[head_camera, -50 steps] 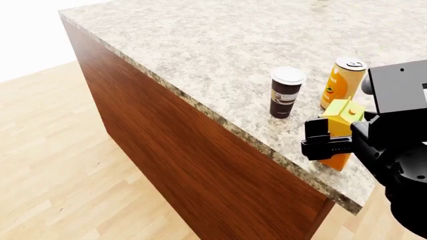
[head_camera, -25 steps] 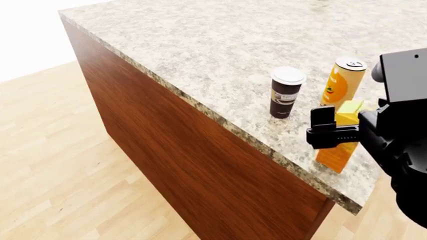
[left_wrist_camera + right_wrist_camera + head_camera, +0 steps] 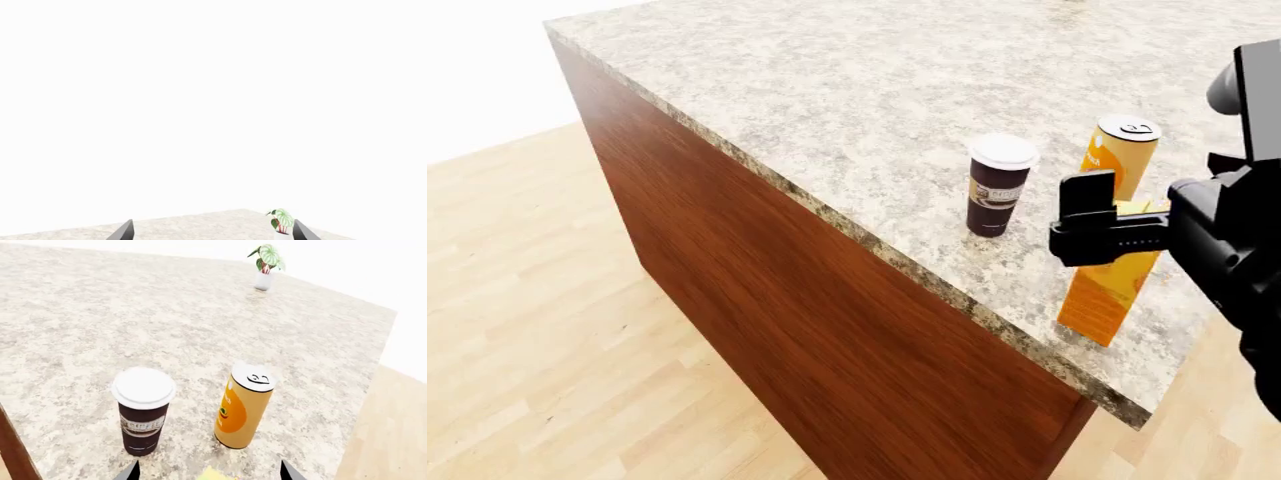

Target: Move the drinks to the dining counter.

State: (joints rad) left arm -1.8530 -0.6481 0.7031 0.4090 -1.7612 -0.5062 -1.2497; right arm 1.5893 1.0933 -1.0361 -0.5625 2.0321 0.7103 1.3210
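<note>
all three drinks stand upright on the worktop (image 3: pixel 827 90), the freestanding island with a speckled beige granite top and plain reddish wood sides, grouped near the corner closest to the robot. the dark brown paper cup (image 3: pixel 1000 185) with its white lid stands a little in from the front edge. the tall orange-yellow can (image 3: pixel 1117 158) with the silver top stands near it, farther in from that edge, apart from the cup. the yellow-orange juice carton (image 3: pixel 1110 290) stands nearest the corner, close to the edge.

the right pincer (image 3: pixel 1094 228) hangs just above the top of the carton, its black fingers partly hiding the gable. from the right wrist view the two finger tips are set wide apart and only a sliver of the carton's yellow top shows between them, so the pincer looks open with nothing in it. that same view looks down on the cup (image 3: pixel 142 416) and the can (image 3: pixel 243 406) side by side, with a small potted plant (image 3: pixel 265 265) far off near the opposite edge of the granite.

the left pincer (image 3: pixel 210 232) shows only in its own wrist view: two dark finger tips spread well apart, nothing between them, pointing across granite toward the potted plant (image 3: pixel 281 223) and blank white beyond.
</note>
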